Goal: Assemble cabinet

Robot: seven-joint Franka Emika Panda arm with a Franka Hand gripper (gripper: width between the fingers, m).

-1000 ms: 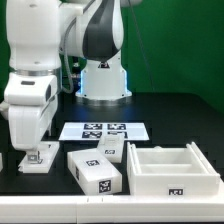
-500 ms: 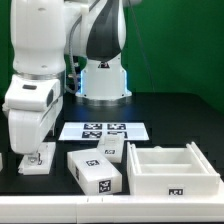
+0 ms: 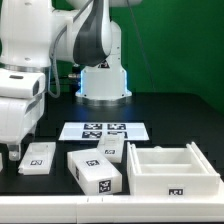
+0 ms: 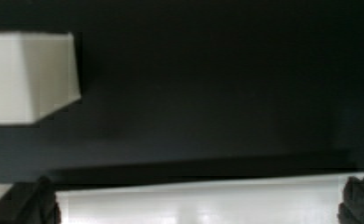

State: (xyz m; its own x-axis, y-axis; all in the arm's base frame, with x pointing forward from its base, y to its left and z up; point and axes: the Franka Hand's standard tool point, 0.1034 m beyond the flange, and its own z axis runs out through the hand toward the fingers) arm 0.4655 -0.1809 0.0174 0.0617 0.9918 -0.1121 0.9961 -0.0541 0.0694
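The cabinet (image 3: 172,168), a large open white box frame with a small tag on its front, stands on the black table at the exterior view's right. A small white tagged block (image 3: 38,157) lies at the left, with a bigger tagged block (image 3: 97,168) beside it. My gripper (image 3: 22,150) hangs just above and left of the small block. In the wrist view my gripper (image 4: 193,203) has its fingers (image 4: 26,204) wide apart, and a broad white block face (image 4: 197,195) fills the gap. Another white block (image 4: 28,77) lies further off.
The marker board (image 3: 104,130) lies flat behind the blocks, in front of the robot base (image 3: 103,80). A green wall backs the scene. The table's front edge runs close below the blocks and the cabinet.
My arm has moved toward the exterior view's left, uncovering the small block's top. The block, the bigger block and the cabinet have stayed in place.
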